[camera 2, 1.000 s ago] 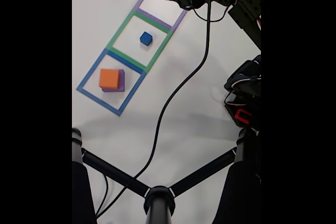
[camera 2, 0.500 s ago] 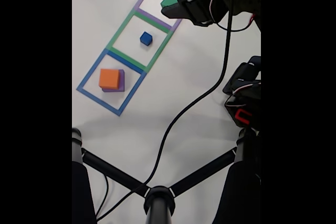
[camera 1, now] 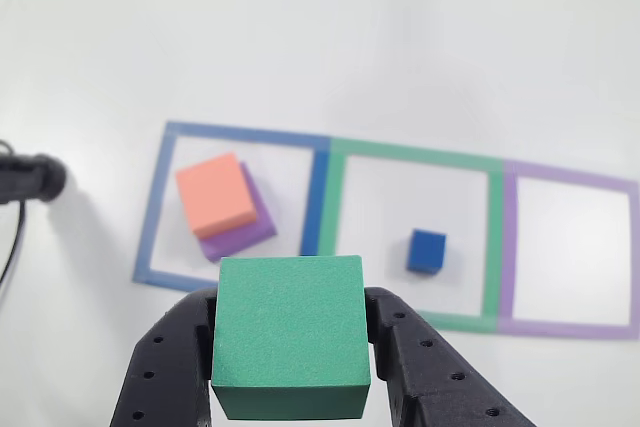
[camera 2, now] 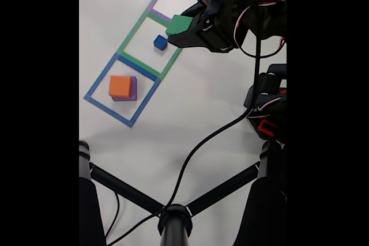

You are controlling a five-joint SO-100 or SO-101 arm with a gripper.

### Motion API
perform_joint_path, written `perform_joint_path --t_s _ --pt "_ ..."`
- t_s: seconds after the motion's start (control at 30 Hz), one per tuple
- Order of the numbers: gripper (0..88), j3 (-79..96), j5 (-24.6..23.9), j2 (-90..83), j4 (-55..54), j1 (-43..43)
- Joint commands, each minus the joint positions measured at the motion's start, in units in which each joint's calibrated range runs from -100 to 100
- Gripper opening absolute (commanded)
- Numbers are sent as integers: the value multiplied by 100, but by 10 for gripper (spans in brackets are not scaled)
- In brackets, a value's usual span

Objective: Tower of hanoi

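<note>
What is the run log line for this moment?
gripper: shut on green cube | orange cube: on purple cube | blue cube: green square

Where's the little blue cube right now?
In the fixed view, the blue cube sits inside the green square, between the purple square and the blue square holding the orange block.

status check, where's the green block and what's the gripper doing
Gripper shut on green cube, held off the table. Orange cube stacked on purple cube in blue square. Small blue cube in green square.
</note>
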Motion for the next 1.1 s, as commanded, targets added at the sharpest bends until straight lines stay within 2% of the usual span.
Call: perform_joint_path --t_s 0.0,0.13,0.3,0.7,1.07 --pt "49 246 27 -221 -474 -282" --pt "55 1409 560 -405 -1534 -427" --pt "55 2636 946 -421 -2934 -556" --pt "56 5226 946 516 -7232 -777" --pt "55 5935 946 1574 -9199 -1006"
